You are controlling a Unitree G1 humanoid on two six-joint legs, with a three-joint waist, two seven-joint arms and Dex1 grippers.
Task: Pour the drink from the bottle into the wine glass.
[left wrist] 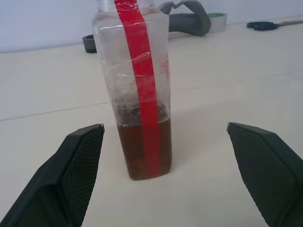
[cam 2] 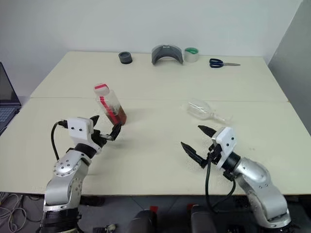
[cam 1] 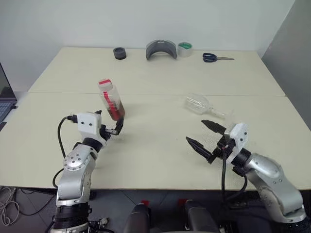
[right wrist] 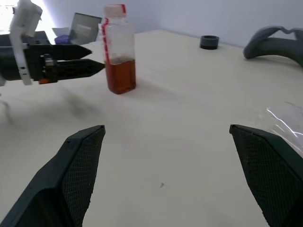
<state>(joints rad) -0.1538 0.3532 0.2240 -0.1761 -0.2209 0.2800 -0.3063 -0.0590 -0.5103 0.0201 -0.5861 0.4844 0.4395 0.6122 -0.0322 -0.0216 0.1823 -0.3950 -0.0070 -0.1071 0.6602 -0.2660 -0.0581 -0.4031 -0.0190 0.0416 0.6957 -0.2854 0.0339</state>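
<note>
Bottle upright, wine glass on its side, both grippers spread and empty.

The cream table (cam 1: 160, 160) spans the head views. At its far edge, 12 o'clock, lie a grey curved piece (cam 1: 161, 50), tape roll (cam 1: 184, 49), scissors (cam 1: 216, 58) and black ring (cam 1: 119, 53). The left gripper (cam 2: 104, 130), at 9 o'clock, has its fingers parted just short of the bottle (cam 1: 111, 99). The right gripper (cam 1: 206, 136), at 4 o'clock, gapes near the toppled wine glass (cam 1: 200, 104). The left wrist view shows the drink (left wrist: 144, 151) filling the bottle's lower part; the right wrist view catches a laptop (right wrist: 84, 29) beyond it.
</note>
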